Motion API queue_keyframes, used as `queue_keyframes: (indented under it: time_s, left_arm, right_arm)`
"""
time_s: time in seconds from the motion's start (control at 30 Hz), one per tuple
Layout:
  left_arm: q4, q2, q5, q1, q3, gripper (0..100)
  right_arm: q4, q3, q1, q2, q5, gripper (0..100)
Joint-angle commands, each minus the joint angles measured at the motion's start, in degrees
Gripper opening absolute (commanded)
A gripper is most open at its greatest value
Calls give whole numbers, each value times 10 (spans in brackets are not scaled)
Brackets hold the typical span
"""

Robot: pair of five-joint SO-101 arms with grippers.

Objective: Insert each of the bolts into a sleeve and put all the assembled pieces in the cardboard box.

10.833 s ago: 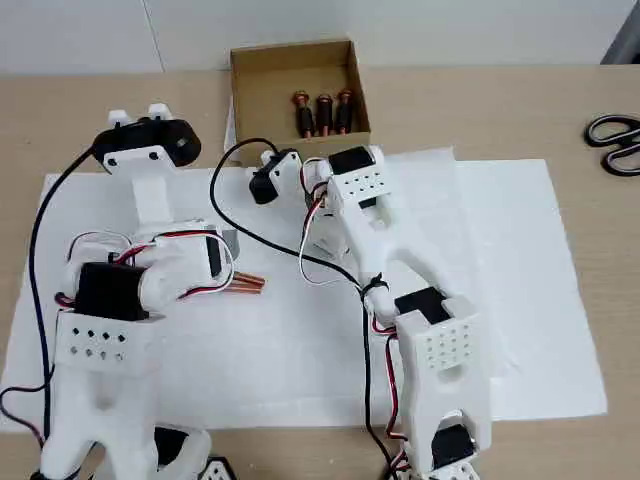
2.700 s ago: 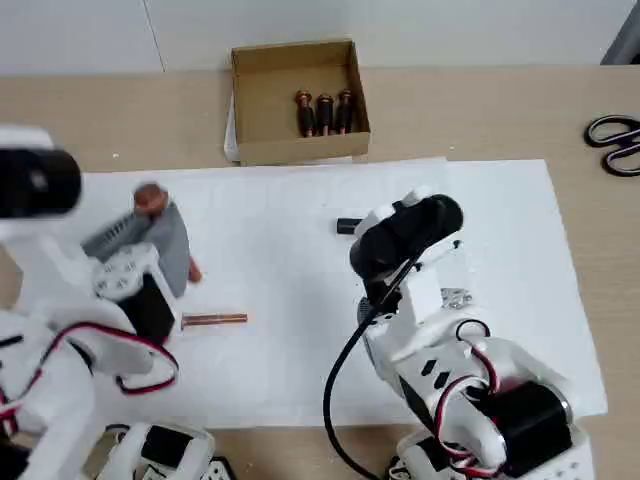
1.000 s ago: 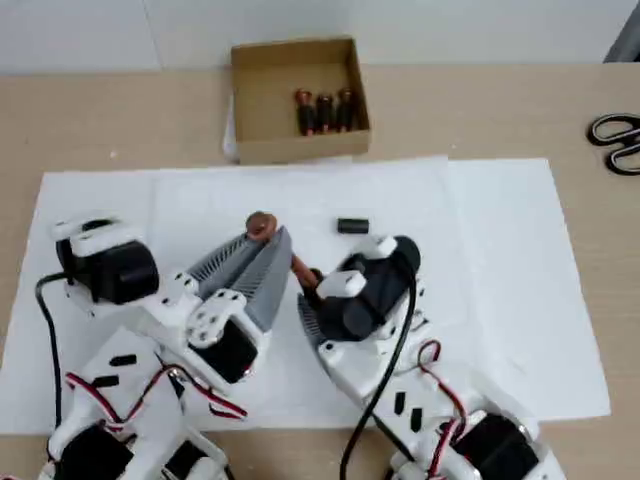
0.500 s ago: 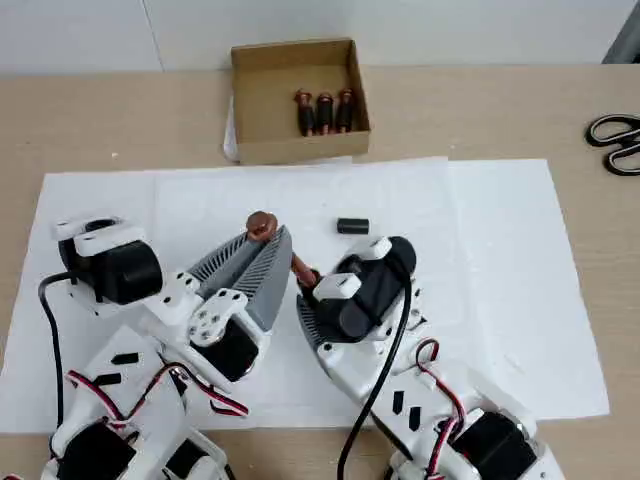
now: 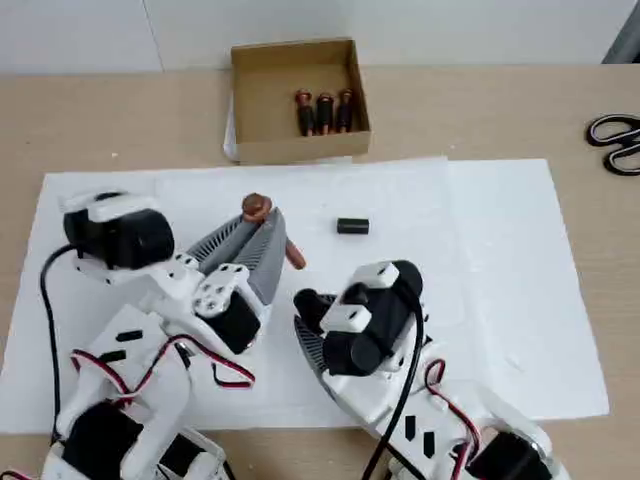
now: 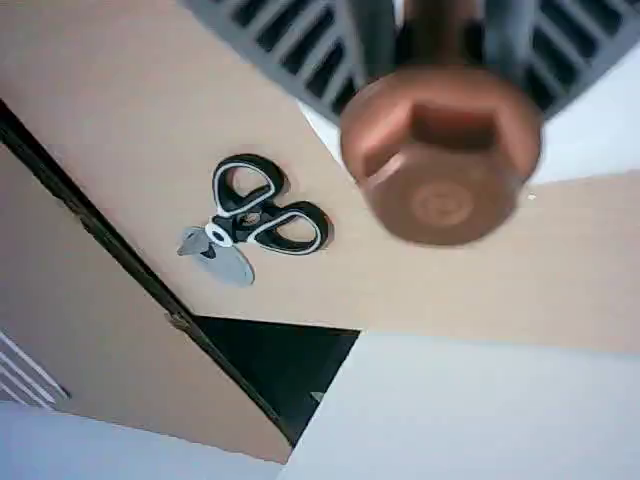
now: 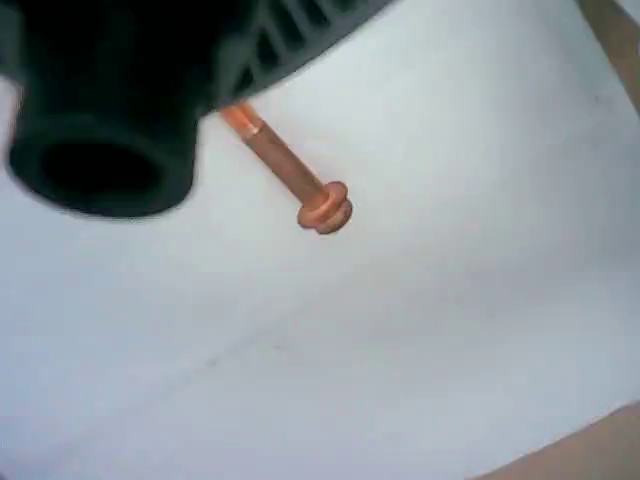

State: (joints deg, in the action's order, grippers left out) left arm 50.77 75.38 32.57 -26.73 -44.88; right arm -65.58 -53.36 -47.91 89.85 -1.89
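Note:
My left gripper (image 5: 262,224) is shut on a copper bolt (image 5: 256,208), head up and threaded tip (image 5: 295,256) pointing down toward the right arm. In the left wrist view the bolt's hex head (image 6: 440,160) sits between the grey fingers (image 6: 290,30). My right gripper (image 5: 310,312) is shut on a black sleeve (image 7: 100,150), its open bore facing the camera, a short gap from the bolt's tip. A second bolt (image 7: 290,175) lies on the white paper beyond the sleeve. A loose black sleeve (image 5: 352,226) lies on the paper. The cardboard box (image 5: 262,100) holds three assembled pieces (image 5: 323,112).
White paper (image 5: 500,260) covers the middle of the wooden table. Scissors (image 5: 615,140) lie at the far right edge, also seen as scissors (image 6: 255,215) in the left wrist view. Both arm bodies crowd the near half of the paper.
The bolt tip and the held sleeve were nearly touching; now they are apart. The left gripper has shifted up and left with the bolt, and the right gripper has drawn back toward the near edge.

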Motion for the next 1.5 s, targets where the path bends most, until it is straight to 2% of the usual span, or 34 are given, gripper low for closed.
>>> queue_keyframes:
  time_s: [0.0,0.13,0.33,0.6,1.23,1.47]
  left_arm:
    - [22,-46,-3,-1,73,6]
    - [35,-85,-3,-3,130,6]
    - [102,-91,-1,-62,160,6]
    - [146,-69,-1,-63,158,6]
    - [127,-72,16,-66,111,6]
    - [91,-70,16,-76,75,6]
  right_arm:
    - [-6,4,-1,13,7,5]
    - [-10,-18,0,27,7,5]
    - [-8,-43,17,51,26,5]
    - [2,-46,41,57,45,5]
    - [37,-46,40,52,47,5]
    - [37,-46,39,52,45,5]
